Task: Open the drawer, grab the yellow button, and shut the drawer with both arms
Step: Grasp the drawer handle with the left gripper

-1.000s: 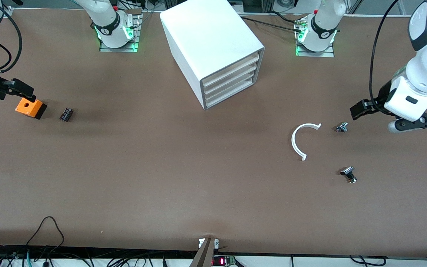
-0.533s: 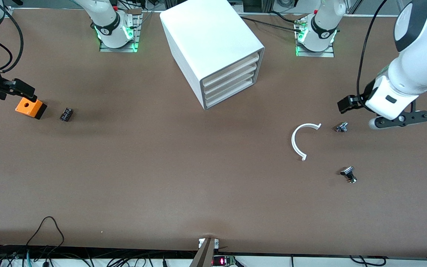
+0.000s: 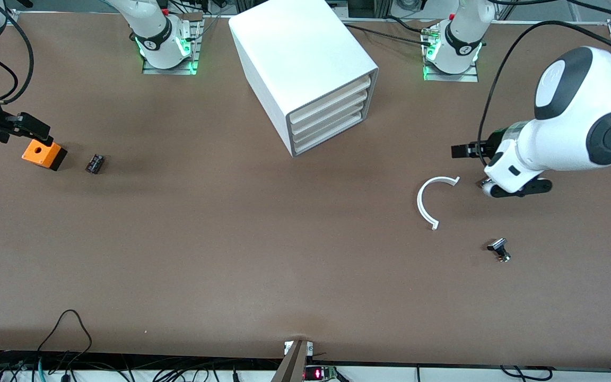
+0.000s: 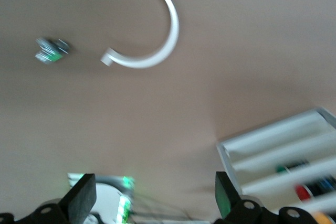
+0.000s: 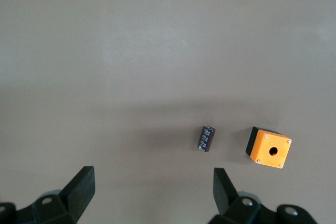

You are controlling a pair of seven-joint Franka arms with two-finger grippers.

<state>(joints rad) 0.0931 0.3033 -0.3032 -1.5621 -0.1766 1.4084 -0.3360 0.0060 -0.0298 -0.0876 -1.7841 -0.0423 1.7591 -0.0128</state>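
Observation:
The white cabinet [image 3: 305, 58] stands at the table's middle, near the arms' bases, with its four cream drawer fronts [image 3: 329, 114] all pushed in. It also shows in the left wrist view [image 4: 283, 156], where small coloured bits show between the fronts. The button is hidden. My left gripper [image 3: 462, 151] is open and empty [image 4: 152, 200], in the air near a white curved piece [image 3: 428, 199]. My right gripper [image 3: 32, 127] is open and empty [image 5: 152, 192], over the table by the orange box [image 3: 44, 154] at the right arm's end.
A small black block [image 3: 95, 163] lies beside the orange box with a hole [image 5: 269, 148]; the block also shows in the right wrist view [image 5: 207, 138]. A small metal part [image 4: 50, 51] lies beside the curved piece [image 4: 152, 40]. Another small black part [image 3: 499, 249] lies nearer the front camera.
My left arm has swung toward the cabinet, and its gripper has moved past the small metal part. The right arm has not moved.

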